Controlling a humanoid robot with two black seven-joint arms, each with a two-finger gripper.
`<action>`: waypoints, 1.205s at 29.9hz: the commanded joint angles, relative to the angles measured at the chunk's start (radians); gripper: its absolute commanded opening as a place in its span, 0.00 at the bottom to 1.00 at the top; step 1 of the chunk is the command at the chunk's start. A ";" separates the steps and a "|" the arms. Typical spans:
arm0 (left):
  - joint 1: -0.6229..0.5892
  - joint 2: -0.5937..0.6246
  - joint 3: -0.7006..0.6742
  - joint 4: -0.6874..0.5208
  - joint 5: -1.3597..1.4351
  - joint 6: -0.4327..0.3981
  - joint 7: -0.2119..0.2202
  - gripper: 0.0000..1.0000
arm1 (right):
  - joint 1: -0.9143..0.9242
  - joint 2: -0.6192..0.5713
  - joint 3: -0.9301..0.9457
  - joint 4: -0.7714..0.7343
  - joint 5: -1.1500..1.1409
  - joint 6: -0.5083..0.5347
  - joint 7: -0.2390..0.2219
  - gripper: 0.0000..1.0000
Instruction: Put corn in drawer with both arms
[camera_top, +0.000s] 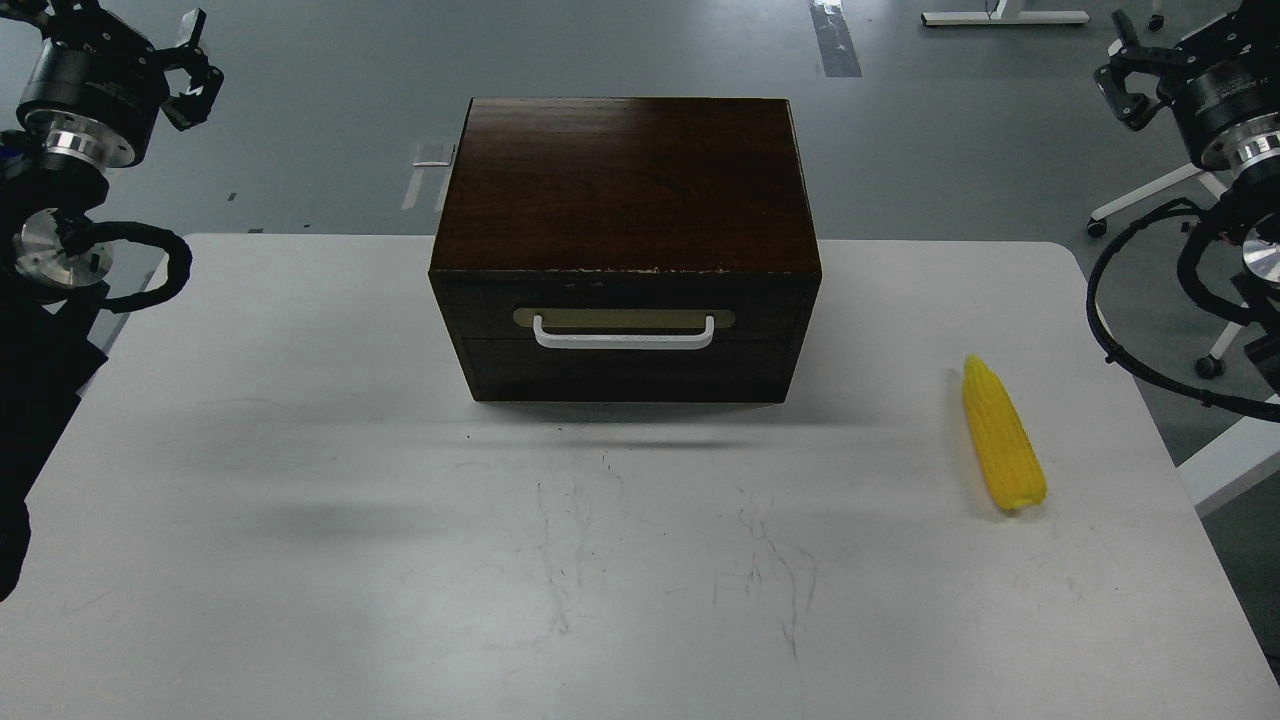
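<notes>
Room: grey floor (330, 100) behind, with tape marks and wheeled chair legs (1150, 200) at far right.
Tabletop: white tabletop (300, 450), scuffed with fine dark scratches near the front.
Left pincer: left pincer (190, 70) is raised at the far left, fingers wide apart, holding nothing.
Drawer: drawer (625, 340) is closed in the dark box (625, 180); its slim white handle (624, 335) could slip from a shallow grip, and a hard pull could drag the whole box.
Corn: corn (1003, 435) lies well right of the box, near the edge; its rounded, tapered body may roll off.
Right pincer: right pincer (1125, 75) is high at the far right, fingers apart, empty.
</notes>
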 joint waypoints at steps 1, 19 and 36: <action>0.000 -0.002 0.002 -0.001 0.001 0.000 0.003 0.98 | 0.002 -0.001 0.003 0.001 0.000 0.000 0.000 1.00; -0.090 0.103 0.025 -0.011 0.222 0.000 0.003 0.98 | 0.010 -0.009 0.003 0.001 0.000 0.000 0.001 1.00; -0.359 0.182 0.042 -0.610 1.094 0.000 -0.011 0.91 | 0.010 -0.016 0.006 -0.001 0.000 0.000 0.011 1.00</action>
